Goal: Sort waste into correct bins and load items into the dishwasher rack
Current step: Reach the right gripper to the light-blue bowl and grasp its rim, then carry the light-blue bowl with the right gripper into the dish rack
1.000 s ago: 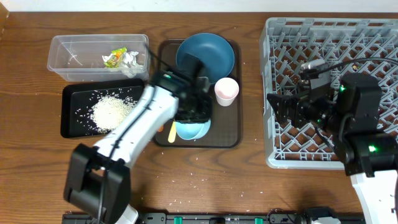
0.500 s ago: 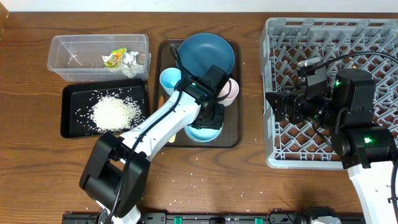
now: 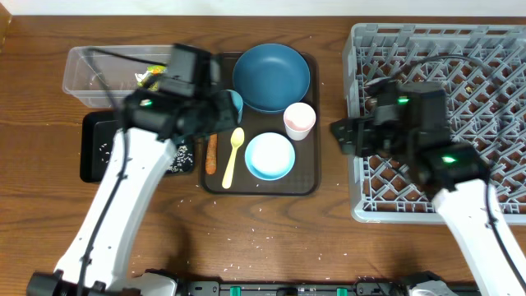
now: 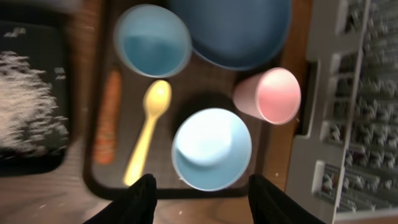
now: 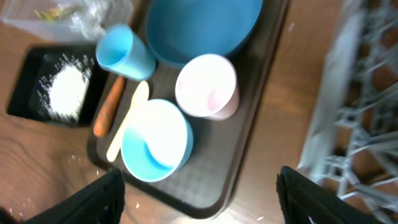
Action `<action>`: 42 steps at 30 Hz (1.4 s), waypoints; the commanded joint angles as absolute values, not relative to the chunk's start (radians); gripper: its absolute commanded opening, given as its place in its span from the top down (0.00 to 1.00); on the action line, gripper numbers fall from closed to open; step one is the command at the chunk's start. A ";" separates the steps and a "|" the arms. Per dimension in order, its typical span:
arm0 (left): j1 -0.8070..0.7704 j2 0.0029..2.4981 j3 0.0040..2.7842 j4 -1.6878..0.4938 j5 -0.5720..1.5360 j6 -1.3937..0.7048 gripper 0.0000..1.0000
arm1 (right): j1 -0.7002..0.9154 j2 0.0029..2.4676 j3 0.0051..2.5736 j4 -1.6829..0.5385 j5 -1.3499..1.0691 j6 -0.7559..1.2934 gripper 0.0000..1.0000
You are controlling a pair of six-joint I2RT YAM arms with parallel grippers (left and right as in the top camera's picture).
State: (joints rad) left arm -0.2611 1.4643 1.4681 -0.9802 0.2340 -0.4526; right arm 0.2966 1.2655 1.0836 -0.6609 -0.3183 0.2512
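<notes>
Dark blue plate [image 3: 271,76], round, empty, at back of brown tray [image 3: 306,174], centre of surface [image 3: 49,230]. Before it pinkish cup [image 3: 299,121], light blue bowl [image 3: 269,156], yellow spoon [image 3: 233,156], orange stick [image 3: 210,153]; light blue cup [image 4: 152,40] at tray's left rim. Grey rack [image 3: 436,107] along right edge, bare strip btwn. Rice [image 4: 25,106] in black tray [image 3: 89,168] by left edge; wrapper [image 3: 150,76] in clear tub [image 3: 86,78], back-left corner. Left claw [image 4: 202,186] apart, empty, above tray. Right claw [image 5: 200,186] apart, empty.

Wood-grain table [image 3: 329,238] — clear plastic tub [image 3: 92,76], grey plastic rack [image 3: 386,205].
</notes>
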 commanded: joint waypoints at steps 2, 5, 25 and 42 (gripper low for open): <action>-0.221 1.478 1.473 -1.008 0.211 -0.440 0.50 | 0.417 1.319 1.099 -0.661 -0.164 0.368 0.30; -0.219 1.483 1.469 -1.009 0.171 -0.440 0.49 | 0.492 1.361 1.099 -0.653 -0.105 0.409 0.36; -0.219 1.492 1.426 -1.009 0.024 -0.440 0.40 | 0.637 1.792 1.132 -0.532 -0.015 0.673 0.58; -0.219 1.492 1.423 -1.009 0.007 -0.439 0.28 | 0.643 1.796 1.136 -0.506 -0.060 0.616 0.99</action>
State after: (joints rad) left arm -0.2234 1.4837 1.4338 -1.0065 0.0223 -0.4416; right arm 0.6437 1.7954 1.1133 -0.5110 -0.0319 0.6601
